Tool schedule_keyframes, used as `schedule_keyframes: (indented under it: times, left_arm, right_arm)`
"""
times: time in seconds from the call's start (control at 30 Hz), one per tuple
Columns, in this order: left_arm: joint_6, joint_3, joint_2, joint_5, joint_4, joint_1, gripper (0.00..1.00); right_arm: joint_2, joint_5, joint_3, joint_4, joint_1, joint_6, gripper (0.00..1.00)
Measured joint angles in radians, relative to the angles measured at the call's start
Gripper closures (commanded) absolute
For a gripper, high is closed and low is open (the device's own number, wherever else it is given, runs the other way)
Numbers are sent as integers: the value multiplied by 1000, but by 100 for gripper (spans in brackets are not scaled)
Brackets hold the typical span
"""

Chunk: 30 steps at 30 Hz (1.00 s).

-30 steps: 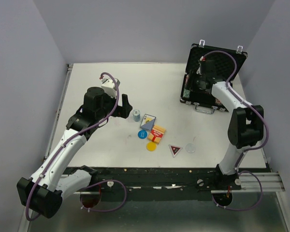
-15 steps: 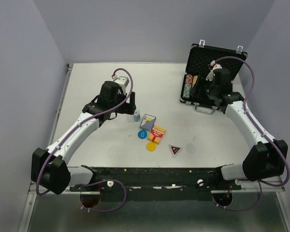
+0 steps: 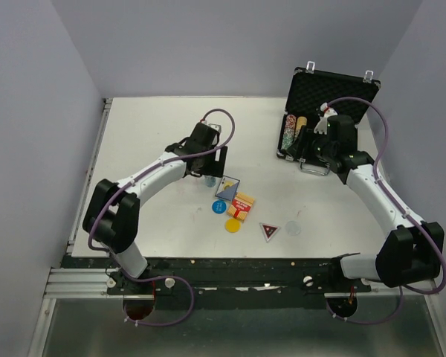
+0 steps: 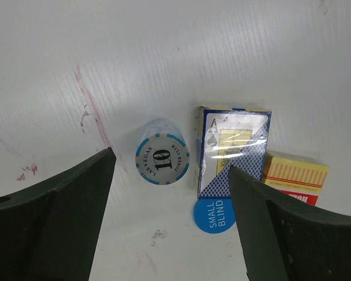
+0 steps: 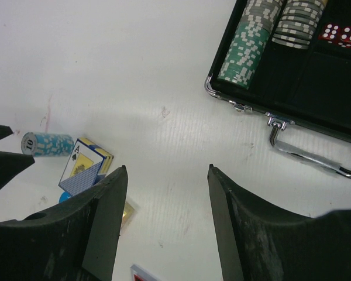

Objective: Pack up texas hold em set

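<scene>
The black foam-lined briefcase (image 3: 333,93) stands open at the back right, with chip rows (image 3: 288,136) inside; the right wrist view shows its front rim (image 5: 222,88), green and grey chip rows (image 5: 245,44) and silver handle (image 5: 307,155). A light blue chip stack (image 4: 162,155) stands upright beside a blue card deck (image 4: 231,149), a red and yellow deck (image 4: 295,178) and a blue "small blind" disc (image 4: 214,215). My left gripper (image 4: 169,161) is open above the chip stack (image 3: 209,178). My right gripper (image 5: 167,167) is open and empty over bare table in front of the case.
A yellow disc (image 3: 233,224), a red triangular button (image 3: 269,230) and a pale round disc (image 3: 293,227) lie toward the table's near side. Red dice (image 5: 341,34) sit in the case. Grey walls close in the table at the back and sides.
My left arm has stretched right and brought its gripper over the blue chip stack. My right gripper has drawn back out of the case toward its front.
</scene>
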Motion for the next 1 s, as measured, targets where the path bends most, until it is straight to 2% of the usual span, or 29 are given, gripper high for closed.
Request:
schedule_keyframes:
  times: [0.3, 0.7, 0.8, 0.93, 1.0]
  left_arm:
    - [-40, 49, 101, -30, -41, -7, 24]
    - [-56, 67, 149, -51, -62, -14, 48]
    - [-55, 67, 153, -58, -68, -15, 61]
    - [-54, 67, 153, -60, -71, -17, 85]
    - [-51, 67, 153, -60, -72, -18, 94]
  right_arm:
    - [-23, -26, -2, 19, 0, 3, 35]
    - [-26, -34, -4, 29, 0, 8, 35]
    - [-26, -37, -7, 31, 0, 9, 35]
    - [-26, -42, -9, 32, 0, 10, 35]
    - [-26, -47, -9, 32, 0, 10, 35]
